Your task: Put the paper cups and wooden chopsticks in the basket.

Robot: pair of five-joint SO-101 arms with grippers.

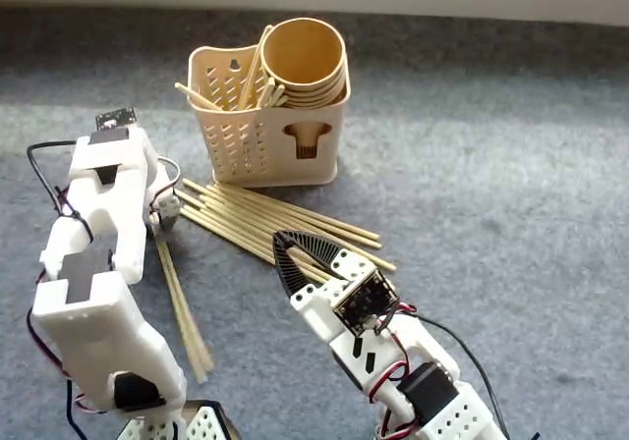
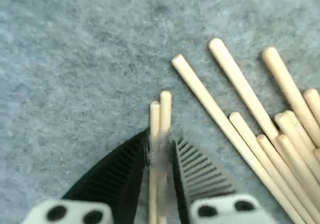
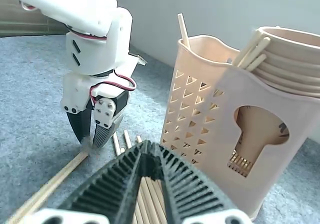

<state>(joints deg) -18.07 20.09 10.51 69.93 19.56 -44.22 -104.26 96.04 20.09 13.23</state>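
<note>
Wooden chopstick pair (image 2: 160,114), partly blurred, clamped in left end effector (image 2: 161,140); right end effector (image 3: 150,156) closed tip to tip; basket (image 1: 260,150) hides lower cups (image 1: 305,57).

Nothing legible; only barcode-like stripes (image 3: 240,163) on a paper cup (image 3: 257,129).

Paper cups (image 1: 304,55) in basket (image 1: 257,145), chopstick pile (image 1: 285,226) before it, chopstick pair (image 1: 183,310) in left gripper (image 2: 161,143) beside pile

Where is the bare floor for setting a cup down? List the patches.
Bare carpet lies right of the basket, out to the view's edge, and left of it, beyond the left arm. Crowded: loose chopsticks fill the gap between the basket's front, the left hand, shut on a chopstick pair, and the right hand.
</note>
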